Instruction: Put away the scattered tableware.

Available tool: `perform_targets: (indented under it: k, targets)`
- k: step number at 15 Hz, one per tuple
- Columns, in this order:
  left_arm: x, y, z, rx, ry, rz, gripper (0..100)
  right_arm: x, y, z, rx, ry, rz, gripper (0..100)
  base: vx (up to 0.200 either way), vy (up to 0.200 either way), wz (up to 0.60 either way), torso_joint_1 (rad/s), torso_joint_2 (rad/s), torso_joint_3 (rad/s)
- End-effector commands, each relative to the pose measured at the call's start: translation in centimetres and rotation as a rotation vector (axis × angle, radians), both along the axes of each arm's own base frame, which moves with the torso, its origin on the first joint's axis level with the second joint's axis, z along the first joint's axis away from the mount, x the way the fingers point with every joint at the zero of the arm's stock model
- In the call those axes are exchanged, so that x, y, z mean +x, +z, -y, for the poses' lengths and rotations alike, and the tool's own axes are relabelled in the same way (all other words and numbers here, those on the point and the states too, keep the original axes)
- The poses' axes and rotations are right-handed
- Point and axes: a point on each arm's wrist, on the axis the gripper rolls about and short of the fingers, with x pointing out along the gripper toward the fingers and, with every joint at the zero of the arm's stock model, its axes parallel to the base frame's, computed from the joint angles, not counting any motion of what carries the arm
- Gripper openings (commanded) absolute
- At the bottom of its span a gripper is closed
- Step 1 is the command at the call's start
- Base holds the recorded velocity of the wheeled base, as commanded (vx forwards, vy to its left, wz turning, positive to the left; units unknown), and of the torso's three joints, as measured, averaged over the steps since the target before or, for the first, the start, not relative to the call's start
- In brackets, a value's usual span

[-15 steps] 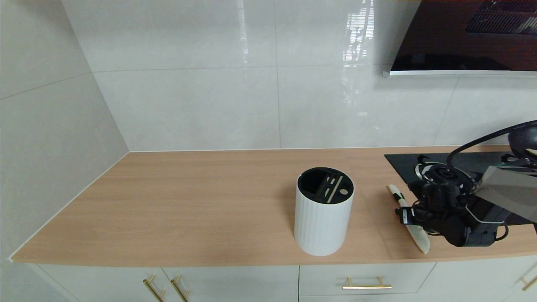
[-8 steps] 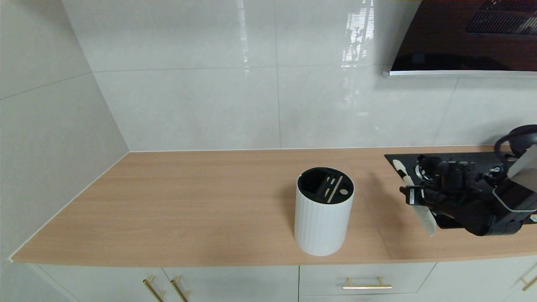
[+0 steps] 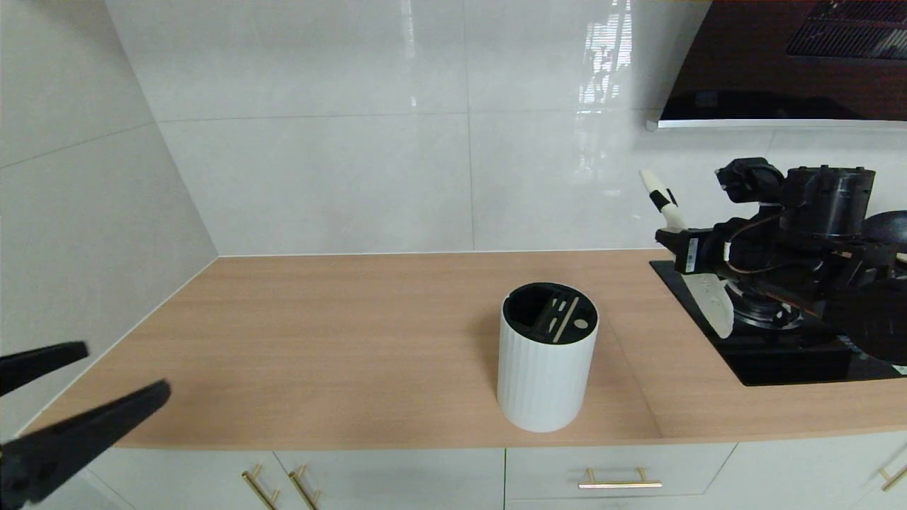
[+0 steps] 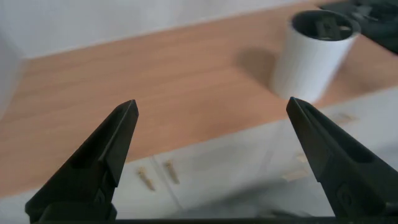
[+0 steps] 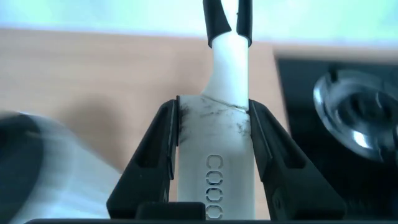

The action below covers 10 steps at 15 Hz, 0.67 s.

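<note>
Right pincer grips the knife, held high right of the holder; left pincer hangs released, fingers spread, well left of the holder.

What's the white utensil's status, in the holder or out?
Out. The right claw holds the white utensil in the air, beside the holder, not in it.
</note>
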Motion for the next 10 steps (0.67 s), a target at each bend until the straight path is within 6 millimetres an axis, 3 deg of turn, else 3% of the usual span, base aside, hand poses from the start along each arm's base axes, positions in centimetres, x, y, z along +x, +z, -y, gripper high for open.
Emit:
perform_targets:
  k: [1,3,5,8,10]
  targets:
    - [10.2,1.8,7.2,-0.206,-0.225,-0.155,100,-4.7,3.9,-3.3,0.024,0.142,0.068,0,0.000,0.000,0.00,0.000,0.00,0.000]
    - [15.3,0.2,9.7,-0.205,-0.234,-0.115,100,-6.6,4.8,-5.7,0.026,0.239,0.071,0,0.000,0.000,0.00,0.000,0.00,0.000]
    - [19.2,-0.8,11.7,-0.219,-0.245,-0.047,100,-7.7,4.9,-7.4,0.026,0.293,0.066,0,0.000,0.000,0.00,0.000,0.00,0.000]
    - [21.8,-1.6,14.6,-0.264,-0.290,-0.039,100,-9.2,3.1,-9.5,0.047,0.333,-0.003,0,0.000,0.000,0.00,0.000,0.00,0.000]
    - [22.6,-0.7,17.0,-0.370,-0.326,-0.064,100,-8.7,2.3,-11.1,0.041,0.307,-0.024,0,0.000,0.000,0.00,0.000,0.00,0.000]
